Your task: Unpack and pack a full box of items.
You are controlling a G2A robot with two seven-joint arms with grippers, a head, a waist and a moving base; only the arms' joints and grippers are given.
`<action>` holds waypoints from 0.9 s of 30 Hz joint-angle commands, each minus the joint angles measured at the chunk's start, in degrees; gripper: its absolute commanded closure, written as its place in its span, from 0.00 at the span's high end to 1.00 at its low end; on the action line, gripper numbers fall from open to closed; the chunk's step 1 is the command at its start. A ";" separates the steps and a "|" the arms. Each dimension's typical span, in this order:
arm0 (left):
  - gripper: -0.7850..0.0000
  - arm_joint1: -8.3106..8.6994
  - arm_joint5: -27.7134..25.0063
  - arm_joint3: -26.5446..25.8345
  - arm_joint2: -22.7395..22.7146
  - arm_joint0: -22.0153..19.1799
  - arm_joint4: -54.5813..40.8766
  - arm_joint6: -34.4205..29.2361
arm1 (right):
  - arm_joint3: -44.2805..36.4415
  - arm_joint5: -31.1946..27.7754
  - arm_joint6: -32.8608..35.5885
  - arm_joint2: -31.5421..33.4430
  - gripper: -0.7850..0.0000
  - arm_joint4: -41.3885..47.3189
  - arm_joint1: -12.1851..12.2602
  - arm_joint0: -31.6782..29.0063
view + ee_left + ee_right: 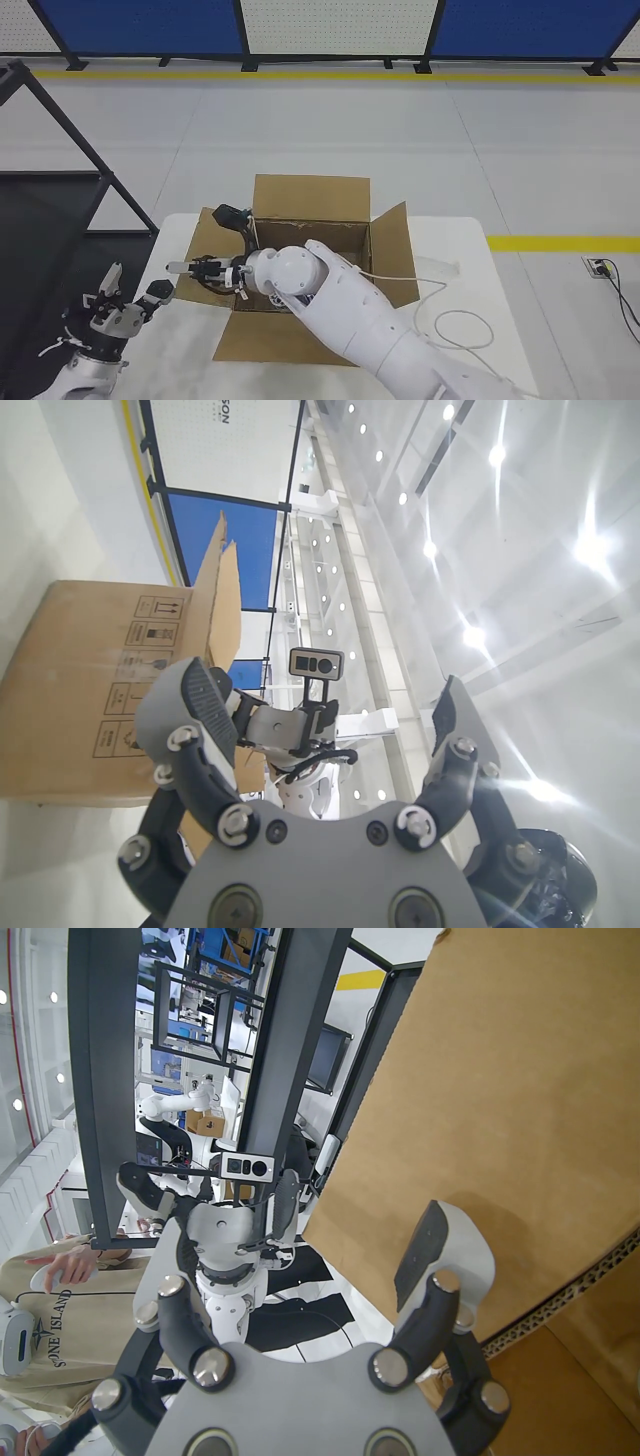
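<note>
Nearest the right wrist lens, the right pincer (pixel 300 1238) stands released, one pad (pixel 420 1253) lying over the box's side flap (pixel 490 1103) and the other out past the flap's edge, so the cardboard edge runs between the jaws. I judge this a setup for folding or holding that flap, though contact cannot be told. From above, that arm crosses the box (pixel 310 200) at mid-frame, its pincer over the flap at centre left, and it hides much of the dark interior, so whether items are inside cannot be told. The box stands open on the white surface (pixel 460 290), flaps splayed. Lower left of the top frame, the left pincer (pixel 135 290) hangs beside the surface's edge, apart from the box, likely to keep clear. Its own view shows it released and empty, and adds what the top view lacks: the box's printed outer wall (pixel 75 680) at frame left.
</note>
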 commanded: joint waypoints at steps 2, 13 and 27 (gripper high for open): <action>1.00 -0.03 -0.32 0.33 1.15 -0.57 2.12 1.03 | -0.08 -0.54 -0.51 0.83 1.00 -0.91 0.10 -0.03; 1.00 -0.02 -0.06 1.83 3.03 -2.06 5.34 2.81 | -4.98 2.93 -2.00 5.38 1.00 -8.89 3.42 -0.16; 1.00 0.01 -0.04 2.07 3.44 -2.48 6.02 4.08 | -25.84 32.73 14.30 11.21 1.00 -32.47 12.12 -5.14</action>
